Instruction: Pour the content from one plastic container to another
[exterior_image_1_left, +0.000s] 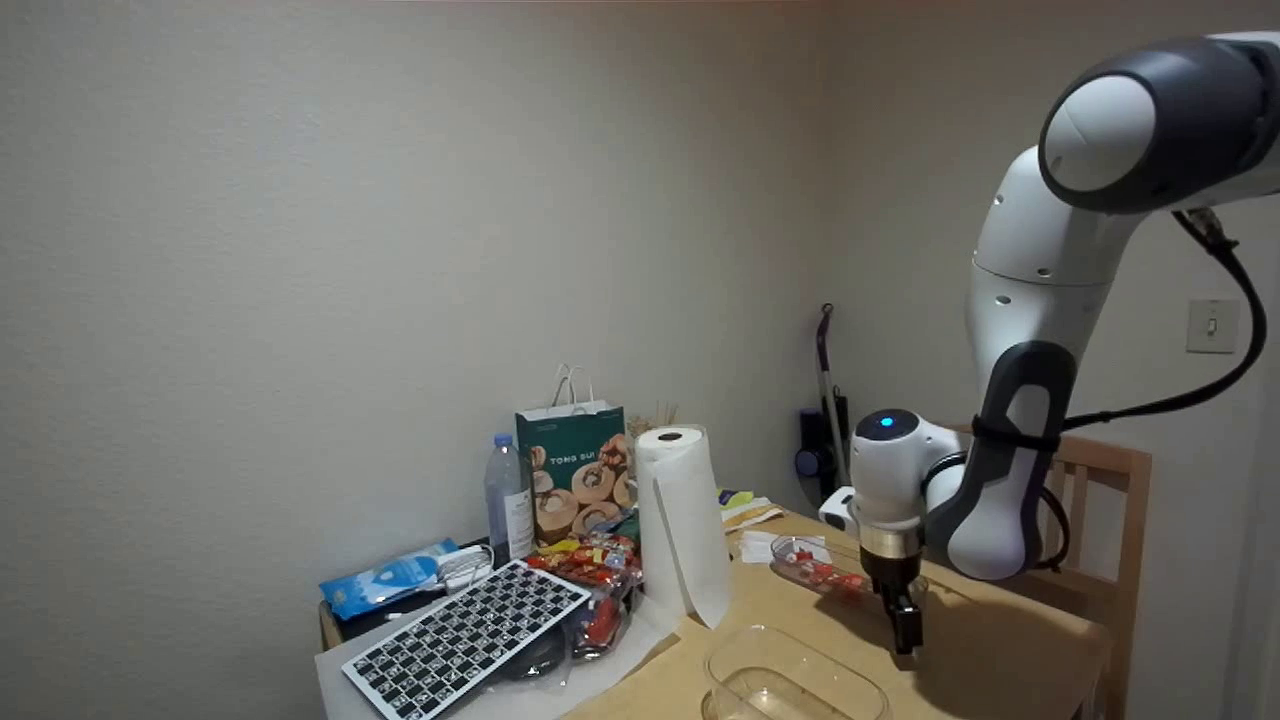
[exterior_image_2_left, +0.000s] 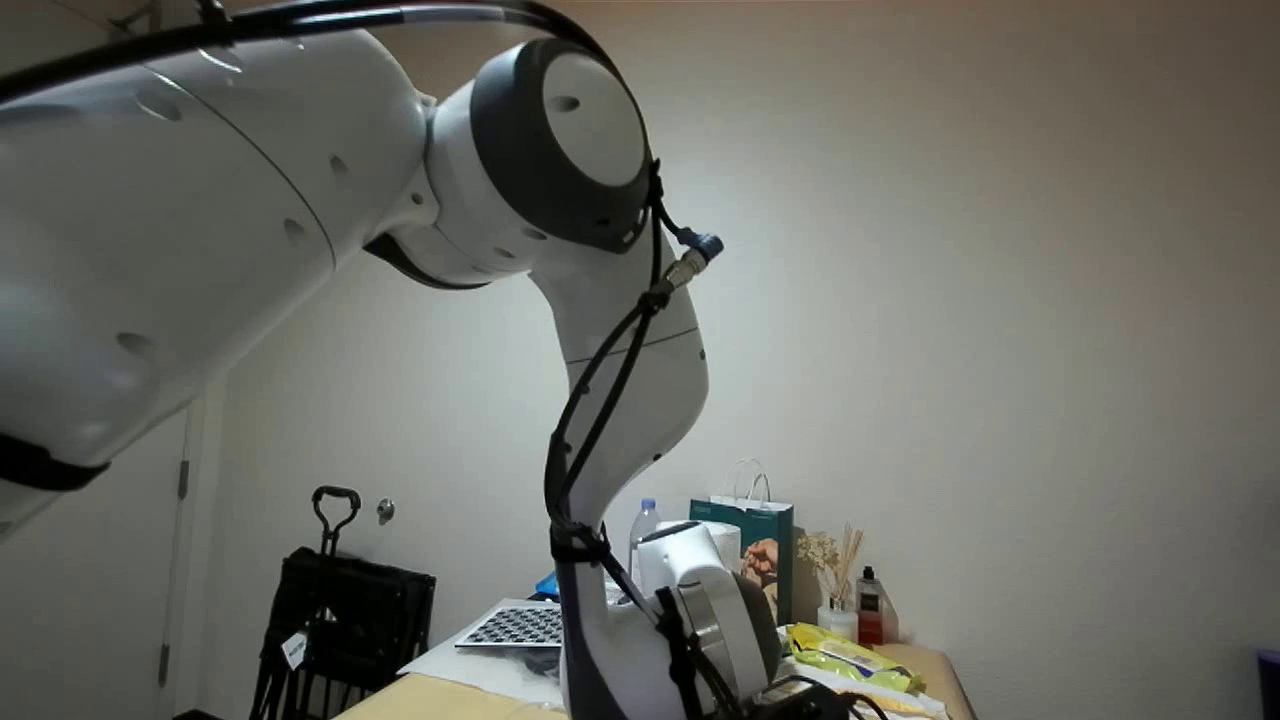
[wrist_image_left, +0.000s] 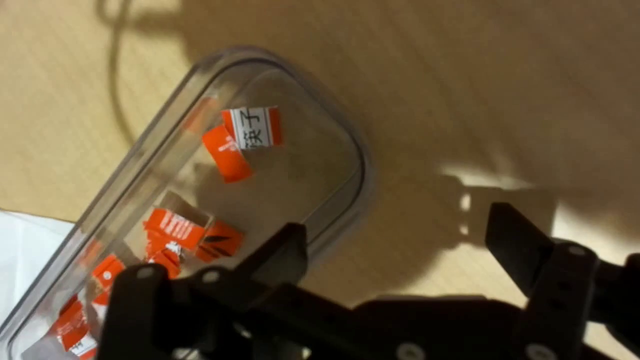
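My black gripper (wrist_image_left: 397, 240) points down over the light tan table (exterior_image_1_left: 750, 590), its two jaws standing wide apart. In the wrist view, tabletop shows in the gap between them. The jaw on that view's left overlaps the end of a clear plastic container with rounded corners (wrist_image_left: 310, 160); I cannot tell whether it touches the rim. Inside this container lie small red-orange and white pieces (wrist_image_left: 227, 155), two overlapping near the rounded end and others bunched farther along; one bears black characters. A flat white sheet (wrist_image_left: 27, 260) lies by the container's long side.

In an exterior view, a second clear plastic container (exterior_image_1_left: 800, 675) stands on the table, nearer that camera and apart from my gripper. A tall white paper towel roll (exterior_image_1_left: 685, 530) stands upright beyond it, with a board in a black-and-white grid (exterior_image_1_left: 467, 645) off to one side. In both exterior views I see a green paper bag with white handles (exterior_image_1_left: 575, 480) beside a clear plastic bottle with a blue cap (exterior_image_1_left: 508, 500).
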